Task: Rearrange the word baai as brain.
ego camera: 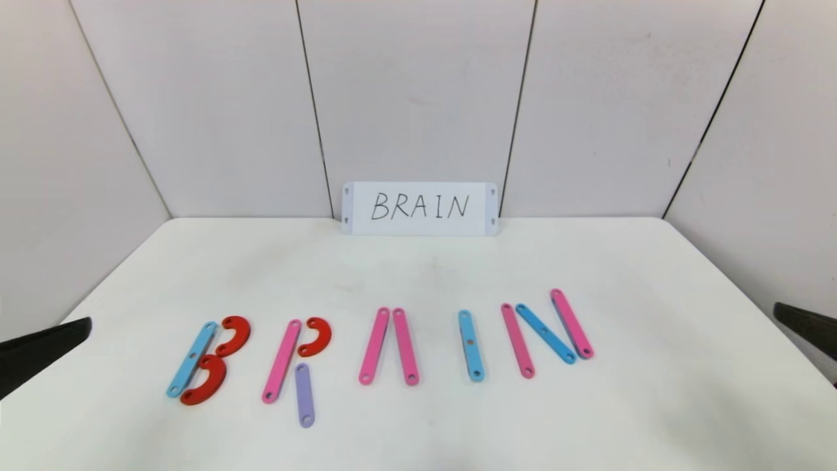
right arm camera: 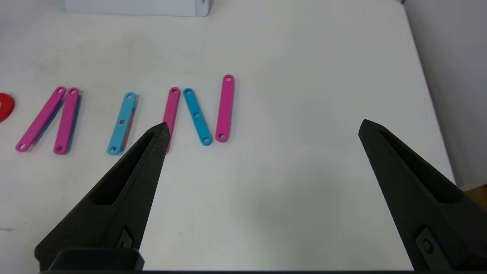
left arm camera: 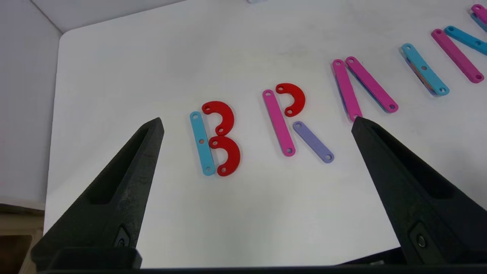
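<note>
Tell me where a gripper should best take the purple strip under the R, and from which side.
Probably at mid-length, coming straight down from above with the fingers across its narrow width. The purple strip lies flat on the table, apart from the pink strip and red curve, so both long edges are free. The left gripper, open at the table's left edge, is the nearer one.

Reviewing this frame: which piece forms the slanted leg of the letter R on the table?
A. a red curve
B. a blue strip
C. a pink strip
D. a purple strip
D: in the head view the purple strip lies below the red curve, beside the pink strip that forms the R's upright; the left wrist view shows the same.
</note>
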`<act>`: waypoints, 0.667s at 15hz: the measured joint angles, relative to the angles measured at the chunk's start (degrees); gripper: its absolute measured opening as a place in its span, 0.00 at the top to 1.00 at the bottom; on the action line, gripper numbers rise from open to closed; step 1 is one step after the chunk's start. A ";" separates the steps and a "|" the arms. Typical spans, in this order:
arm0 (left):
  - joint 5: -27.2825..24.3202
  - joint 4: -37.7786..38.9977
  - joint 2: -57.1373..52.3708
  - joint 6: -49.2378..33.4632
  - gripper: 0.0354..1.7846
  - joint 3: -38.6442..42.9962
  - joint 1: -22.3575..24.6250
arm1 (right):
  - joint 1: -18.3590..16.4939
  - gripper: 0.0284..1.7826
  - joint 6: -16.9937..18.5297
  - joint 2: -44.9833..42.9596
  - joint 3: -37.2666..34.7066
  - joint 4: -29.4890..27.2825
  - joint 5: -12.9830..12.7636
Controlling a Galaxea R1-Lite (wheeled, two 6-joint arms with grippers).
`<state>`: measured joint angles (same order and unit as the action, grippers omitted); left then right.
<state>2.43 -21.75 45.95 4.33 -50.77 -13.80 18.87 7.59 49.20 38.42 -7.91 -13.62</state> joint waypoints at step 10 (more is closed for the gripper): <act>1.40 -12.86 -25.92 3.91 0.03 4.30 8.96 | -16.04 0.02 -1.79 -21.46 -8.36 -3.61 0.06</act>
<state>3.83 -34.61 20.03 8.24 -46.47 -4.84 2.83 5.80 27.75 30.06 -11.52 -13.56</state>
